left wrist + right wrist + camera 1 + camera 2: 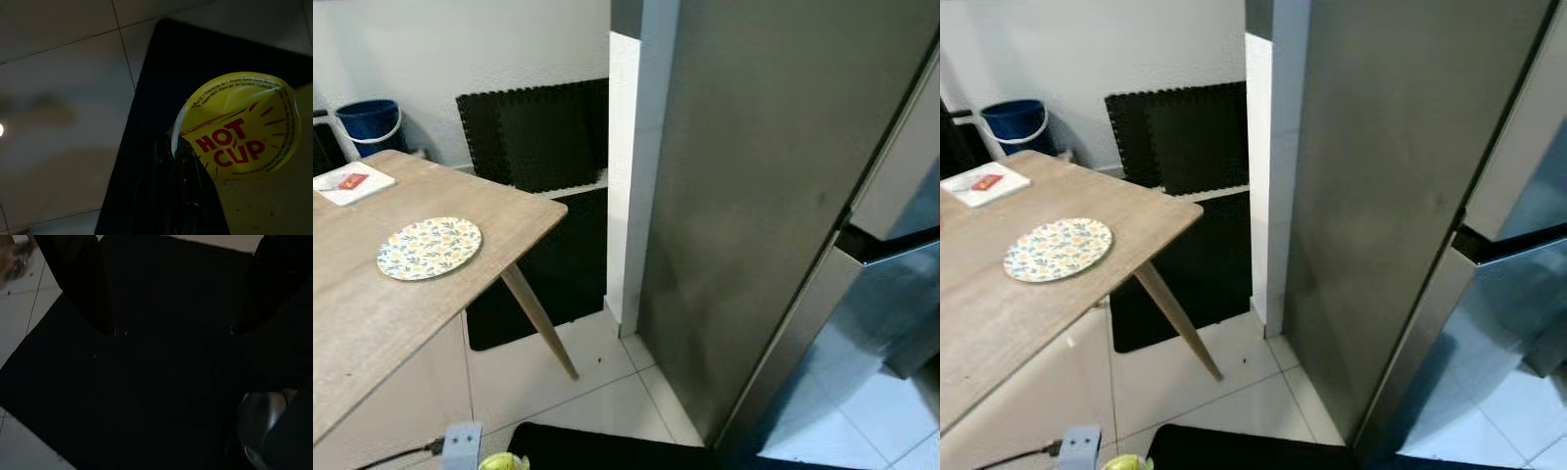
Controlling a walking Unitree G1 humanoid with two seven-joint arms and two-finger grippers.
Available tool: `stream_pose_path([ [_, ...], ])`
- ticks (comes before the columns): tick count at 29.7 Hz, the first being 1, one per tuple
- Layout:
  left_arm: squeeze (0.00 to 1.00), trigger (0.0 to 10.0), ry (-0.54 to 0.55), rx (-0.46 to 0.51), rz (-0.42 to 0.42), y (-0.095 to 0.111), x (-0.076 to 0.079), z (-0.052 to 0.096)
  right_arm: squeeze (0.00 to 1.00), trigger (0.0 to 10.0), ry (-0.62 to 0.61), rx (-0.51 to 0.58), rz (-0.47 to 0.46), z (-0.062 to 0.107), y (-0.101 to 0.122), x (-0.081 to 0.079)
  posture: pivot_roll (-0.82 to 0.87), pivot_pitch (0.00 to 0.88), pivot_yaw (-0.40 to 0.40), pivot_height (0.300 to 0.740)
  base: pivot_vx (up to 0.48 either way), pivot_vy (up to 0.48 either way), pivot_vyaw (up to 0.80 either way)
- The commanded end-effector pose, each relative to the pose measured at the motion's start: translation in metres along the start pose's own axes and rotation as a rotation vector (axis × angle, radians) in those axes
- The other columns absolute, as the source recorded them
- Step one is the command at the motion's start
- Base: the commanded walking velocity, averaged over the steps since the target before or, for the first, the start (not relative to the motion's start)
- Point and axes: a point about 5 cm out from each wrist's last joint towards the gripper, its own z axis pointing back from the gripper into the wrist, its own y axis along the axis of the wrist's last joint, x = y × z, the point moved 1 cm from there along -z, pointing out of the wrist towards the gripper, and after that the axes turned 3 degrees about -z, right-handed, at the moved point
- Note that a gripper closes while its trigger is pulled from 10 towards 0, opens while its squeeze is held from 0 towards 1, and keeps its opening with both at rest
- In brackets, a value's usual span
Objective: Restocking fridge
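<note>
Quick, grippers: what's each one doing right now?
Left gripper: shut on the yellow Hot Cup container, held high over the floor.
Right gripper: open, nothing between its fingers, above the black mat.

The tall grey fridge [754,196] had a brushed metal side with a dull sheen. The light-brown table [372,313] showed matt wood grain, and the round floral plate [429,247] on it looked smooth and faintly glossy. The white floor tiles [587,382] were glossy, the black interlocking foam mats [538,132] against the wall matt. The blue plastic bucket [369,119] looked smooth. The yellow "HOT CUP" foil lid [244,127] was shiny and slightly wrinkled.
</note>
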Motion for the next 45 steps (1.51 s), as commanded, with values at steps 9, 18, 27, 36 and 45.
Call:
stream_pose_path([
  [9, 0.0, 10.0, -0.002, -0.061, -0.006, -0.009, 0.005, 0.0, 0.0, 10.0, -0.009, 0.06, 0.002, 0.0, 0.024, 0.006, -0.02, 0.0, -0.005, 0.74, 0.0, 0.0, 0.0],
  [18, 0.0, 10.0, -0.017, -0.076, -0.02, -0.012, 0.011, 0.0, 0.0, 10.0, 0.002, 0.059, 0.007, 0.0, 0.023, 0.004, -0.03, 0.0, -0.002, 0.74, 0.0, 0.0, 0.0],
  [27, 0.0, 10.0, -0.016, -0.097, -0.043, -0.019, 0.008, 0.002, 0.0, 10.0, 0.019, 0.036, 0.011, 0.0, 0.013, -0.003, -0.03, 0.0, 0.003, 0.74, 0.0, 0.0, 0.0],
  [36, 0.0, 10.0, -0.015, -0.111, -0.066, -0.023, 0.005, 0.003, 0.0, 10.0, 0.026, 0.033, 0.013, -0.001, 0.01, -0.007, -0.02, 0.0, 0.011, 0.74, 0.246, 0.0, 0.0],
  [45, 0.0, 10.0, -0.026, -0.114, -0.066, -0.024, 0.009, 0.003, 0.0, 10.0, 0.018, 0.036, 0.023, -0.001, 0.011, -0.004, -0.02, 0.0, 0.003, 0.74, 0.253, 0.0, 0.0],
])
